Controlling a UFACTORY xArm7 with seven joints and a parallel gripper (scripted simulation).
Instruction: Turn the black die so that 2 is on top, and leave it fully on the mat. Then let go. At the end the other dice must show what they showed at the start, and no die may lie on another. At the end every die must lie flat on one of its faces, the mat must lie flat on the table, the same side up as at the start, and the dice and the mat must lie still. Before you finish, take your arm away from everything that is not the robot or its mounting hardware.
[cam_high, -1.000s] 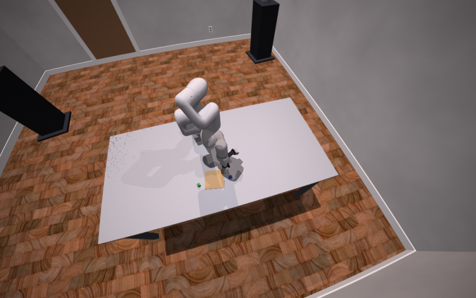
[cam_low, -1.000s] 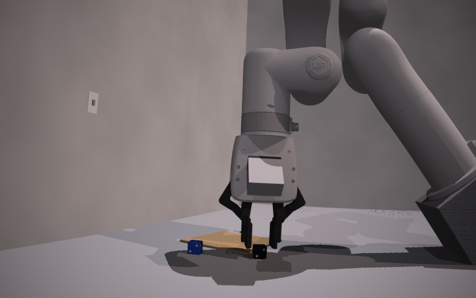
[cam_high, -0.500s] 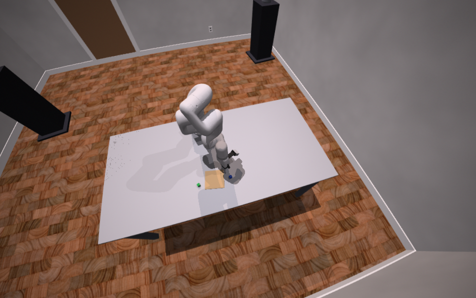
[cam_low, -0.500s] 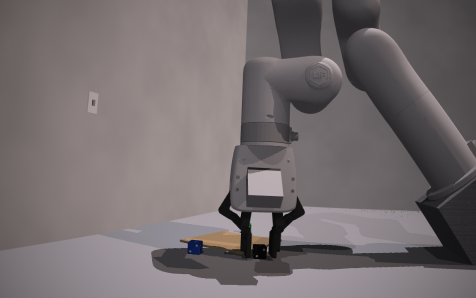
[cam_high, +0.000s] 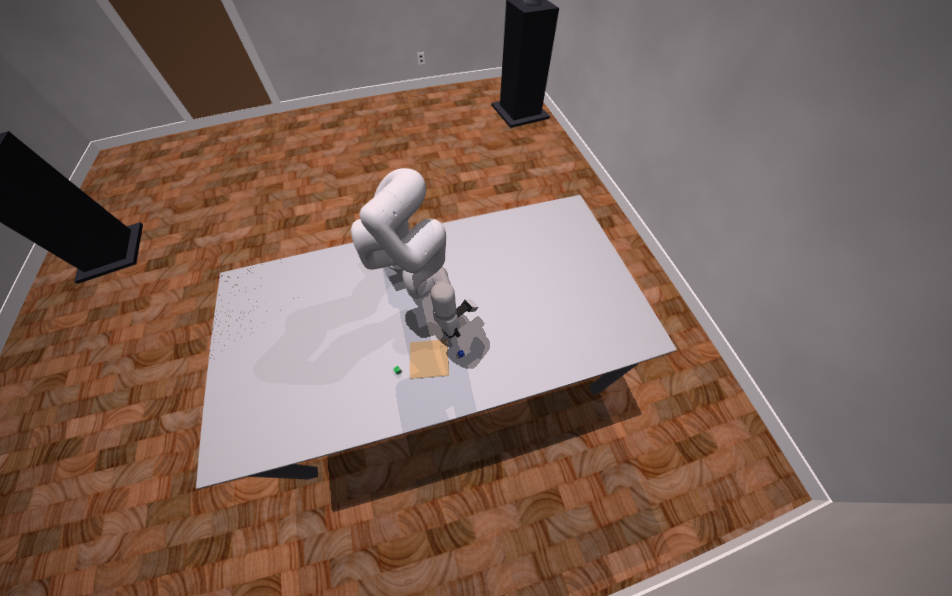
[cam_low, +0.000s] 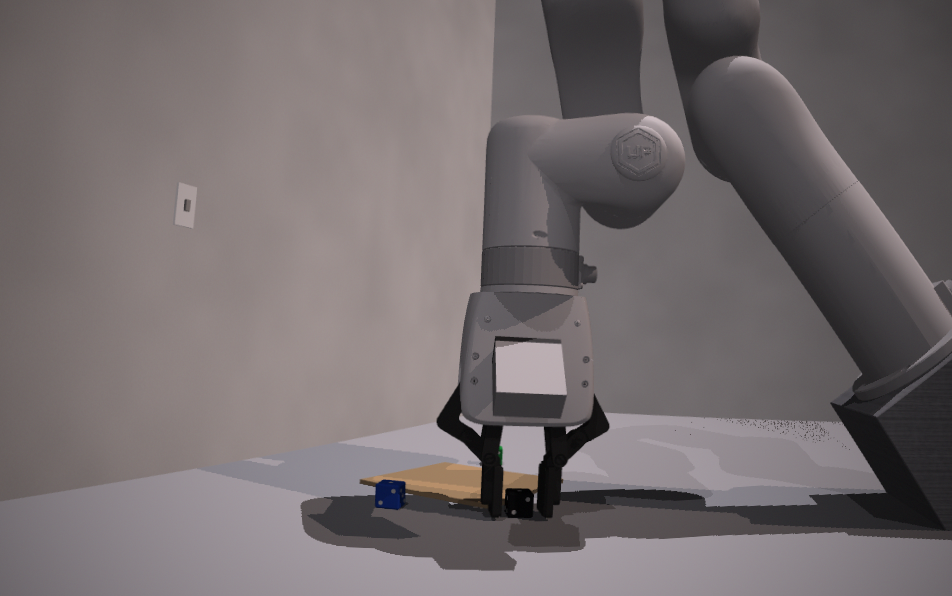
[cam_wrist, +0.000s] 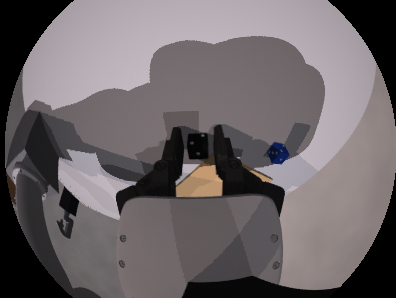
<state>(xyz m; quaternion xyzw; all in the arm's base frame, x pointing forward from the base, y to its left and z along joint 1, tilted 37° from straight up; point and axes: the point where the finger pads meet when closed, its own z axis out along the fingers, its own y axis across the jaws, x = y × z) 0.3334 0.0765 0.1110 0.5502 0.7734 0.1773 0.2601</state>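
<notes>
reaching straight down to the table (cam_low: 702, 561), the gripper (cam_low: 518, 508) stands with one finger on each side of the black die (cam_low: 519, 502), fingertips (cam_low: 493, 501) down at the table surface. the fingers are set partway apart, a little wider than the die, with a sliver of gap visible on either side in the exterior view, so the hand grips nothing. the black die sits flat on the bare table between the fingers, just off the near edge of the tan mat (cam_low: 435, 477), not on it. in the wrist view the die (cam_wrist: 196, 145) shows between the two dark fingers, with the mat (cam_wrist: 199, 184) lying beneath the palm. the blue die (cam_low: 389, 494) rests on the table off to one side of the hand, close to the mat's corner and apart from the black die. the green die (cam_high: 396, 369) lies on the table beyond the mat's opposite edge, well away from the hand.
</notes>
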